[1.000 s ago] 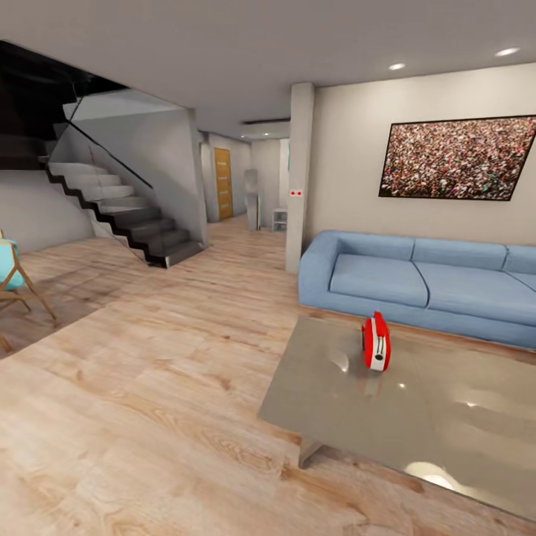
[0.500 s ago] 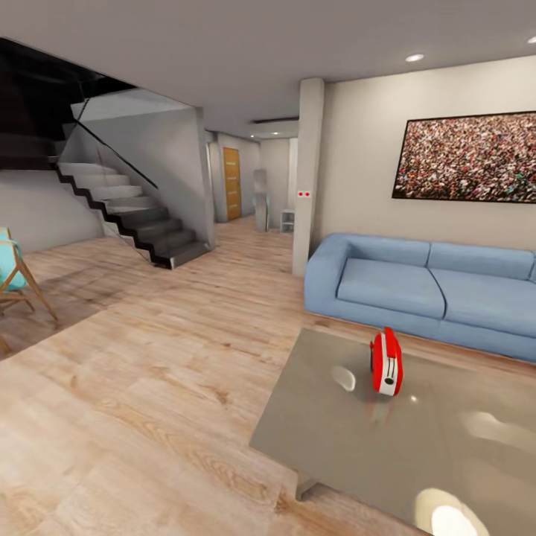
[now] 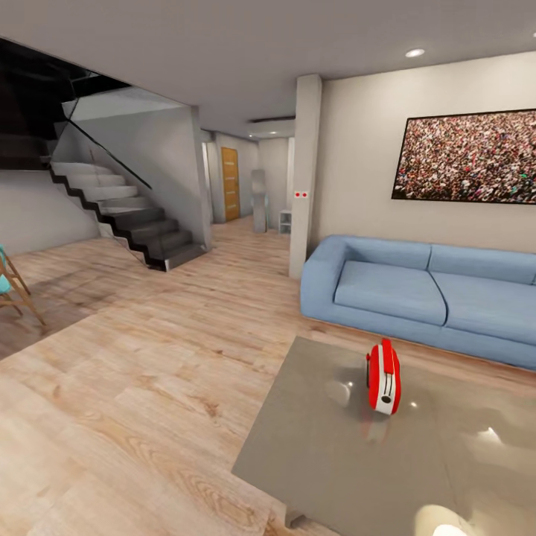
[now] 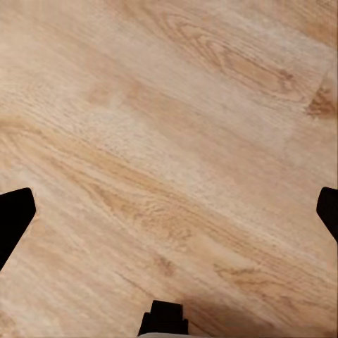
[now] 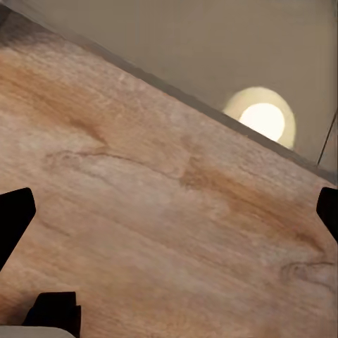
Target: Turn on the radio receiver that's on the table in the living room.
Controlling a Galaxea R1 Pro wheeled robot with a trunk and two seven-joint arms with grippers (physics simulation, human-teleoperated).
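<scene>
From my head I look across the living room [image 3: 149, 357] — light wood plank floor [image 3: 134, 387], a beige wall with a large crowd picture [image 3: 465, 156], and a light-blue sofa [image 3: 417, 294] under it. Dark stairs [image 3: 123, 216] climb at the far left, a pillar [image 3: 305, 171] stands beside the sofa's end, and a wooden door [image 3: 229, 184] shows down the hallway. A wooden chair with a turquoise seat [image 3: 11, 286] is cut by the left edge of this view. The table [image 3: 335, 461] is low, grey and glossy, throwing back ceiling lights. The radio receiver [image 3: 383, 376] stands upright on it, near the far edge on the sofa side, well in from the near left corner, its white side panel facing me.

My left wrist looks straight down on bare floor planks. My left hand [image 4: 169, 211] is spread wide, the dark fingertips [image 4: 14, 218] at opposite edges, nothing between them.

My right wrist adds what the left does not — the edge of the table [image 5: 211, 49] crossing above the planks, with a bright round light reflection [image 5: 262, 120] on its top. My right hand [image 5: 169, 211] is likewise spread apart and holds nothing.
</scene>
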